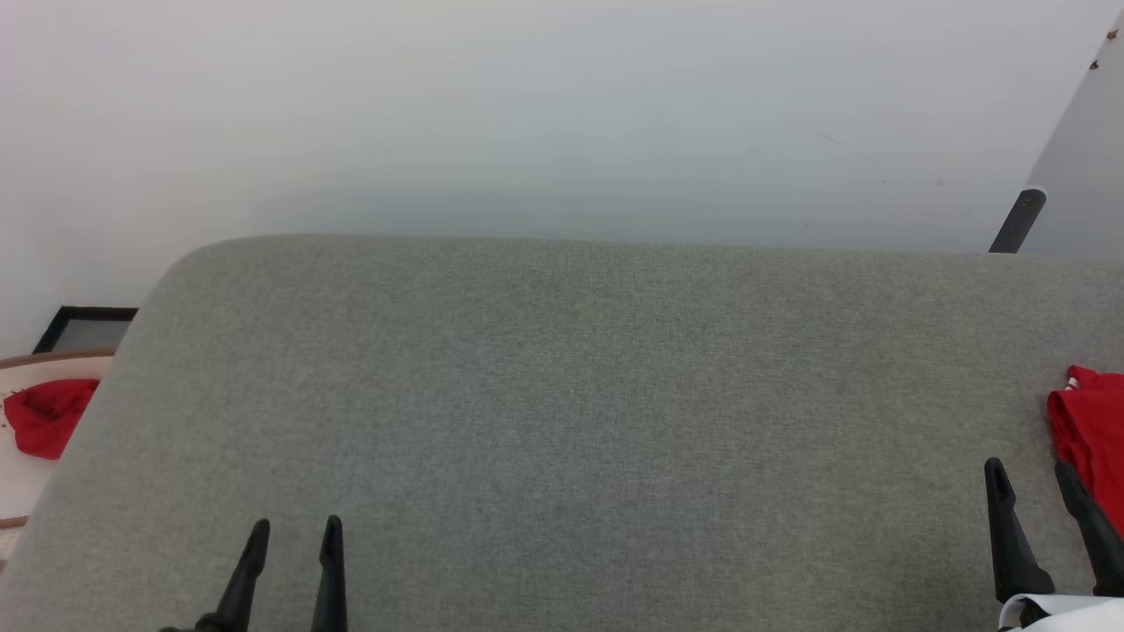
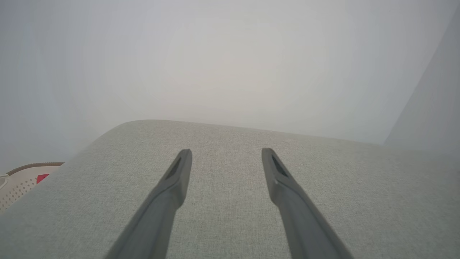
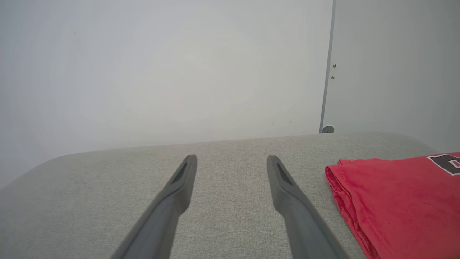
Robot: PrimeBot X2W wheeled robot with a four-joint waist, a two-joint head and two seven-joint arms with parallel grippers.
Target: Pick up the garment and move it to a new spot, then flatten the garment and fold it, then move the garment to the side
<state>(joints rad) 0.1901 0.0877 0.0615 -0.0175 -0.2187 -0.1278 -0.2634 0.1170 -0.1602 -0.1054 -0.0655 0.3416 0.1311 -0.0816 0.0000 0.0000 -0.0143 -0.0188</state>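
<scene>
The garment [image 1: 1093, 434] lies folded at the right edge of the grey cushioned surface [image 1: 571, 395], a red jersey with a bit of white trim. In the right wrist view the garment [image 3: 395, 201] lies flat to the right of my fingers, black white-outlined lettering at its far corner. My right gripper [image 1: 1032, 470] stands open just left of it, nothing between its fingers. My left gripper [image 1: 294, 527] is open and empty over the surface's lower left. Both wrist views show the jaws spread wide: left gripper [image 2: 226, 153], right gripper [image 3: 231, 160].
A white perforated basket [image 1: 22, 491] stands off the left end of the surface, holding a smaller plain red cloth [image 1: 48, 417]. A dark frame [image 1: 83, 326] lies behind it. A pale wall rises beyond the surface, with a door edge [image 3: 327, 72] at the right.
</scene>
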